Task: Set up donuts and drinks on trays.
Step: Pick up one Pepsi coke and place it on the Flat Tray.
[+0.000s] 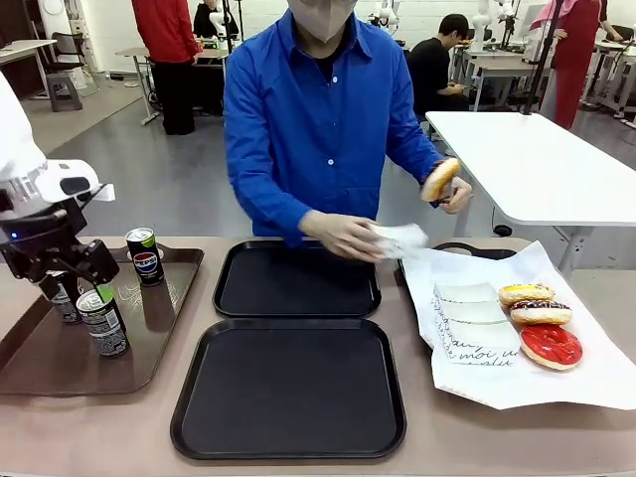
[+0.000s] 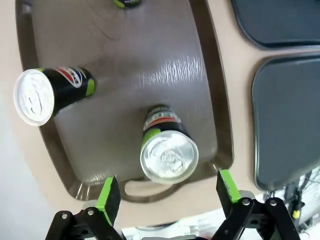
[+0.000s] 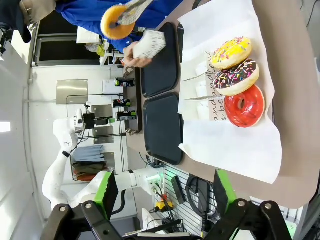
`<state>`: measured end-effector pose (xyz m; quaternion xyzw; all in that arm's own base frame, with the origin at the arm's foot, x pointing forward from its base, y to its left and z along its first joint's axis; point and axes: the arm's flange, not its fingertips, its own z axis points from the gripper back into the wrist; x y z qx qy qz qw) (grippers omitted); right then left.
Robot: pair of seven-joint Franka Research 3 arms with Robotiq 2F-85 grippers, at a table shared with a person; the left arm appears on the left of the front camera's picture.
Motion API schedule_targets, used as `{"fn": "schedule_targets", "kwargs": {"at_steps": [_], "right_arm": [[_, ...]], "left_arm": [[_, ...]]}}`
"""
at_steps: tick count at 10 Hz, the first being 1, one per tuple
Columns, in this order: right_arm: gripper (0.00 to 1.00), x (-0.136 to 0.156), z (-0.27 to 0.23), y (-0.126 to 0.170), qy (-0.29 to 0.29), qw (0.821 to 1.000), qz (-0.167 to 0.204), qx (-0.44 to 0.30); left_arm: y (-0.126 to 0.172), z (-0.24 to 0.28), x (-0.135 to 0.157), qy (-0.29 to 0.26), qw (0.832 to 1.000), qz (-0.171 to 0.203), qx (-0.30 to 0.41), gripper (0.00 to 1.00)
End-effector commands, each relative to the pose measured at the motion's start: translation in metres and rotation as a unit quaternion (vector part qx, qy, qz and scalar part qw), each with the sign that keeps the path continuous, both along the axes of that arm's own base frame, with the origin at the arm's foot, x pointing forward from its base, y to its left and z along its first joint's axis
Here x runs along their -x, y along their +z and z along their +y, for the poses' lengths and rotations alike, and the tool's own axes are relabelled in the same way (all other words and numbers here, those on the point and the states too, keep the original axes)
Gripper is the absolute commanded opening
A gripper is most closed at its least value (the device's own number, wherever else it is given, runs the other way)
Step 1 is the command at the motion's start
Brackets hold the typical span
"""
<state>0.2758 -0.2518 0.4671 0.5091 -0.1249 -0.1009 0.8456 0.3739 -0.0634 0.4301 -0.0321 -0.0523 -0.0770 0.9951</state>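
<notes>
At the far left, the left gripper (image 2: 167,190) hangs wide open and empty over a drink can (image 2: 169,156) on the brown tray (image 1: 30,370). Both black trays (image 1: 296,283) are bare, so nothing is set out yet. The person holds a plain donut (image 1: 439,180) and a paper sleeve (image 1: 400,239). The right gripper (image 3: 165,189) gapes empty.

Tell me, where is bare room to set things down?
Bare: the near tray, between the brown tray and the white paper, and the far tray behind it. Crowded: cans on the brown tray, donuts on the paper.
</notes>
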Motion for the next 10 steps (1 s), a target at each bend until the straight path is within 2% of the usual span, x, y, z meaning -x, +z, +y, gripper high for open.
{"fn": "schedule_targets", "kwargs": {"at_steps": [1,7,10], "right_arm": [[1.00,0.001,-0.001,-0.001,0.001,1.000,0.000,-0.002],[1.00,0.001,-0.001,-0.001,0.001,1.000,0.000,-0.002],[1.00,0.001,-0.001,-0.001,0.001,1.000,0.000,-0.002]], "left_arm": [[0.009,0.002,-0.002,-0.003,1.000,0.017,0.000,1.00],[0.009,0.002,-0.002,-0.003,1.000,0.017,0.000,1.00],[-0.002,-0.006,-0.008,-0.005,1.000,-0.004,-0.016,1.00]]}}
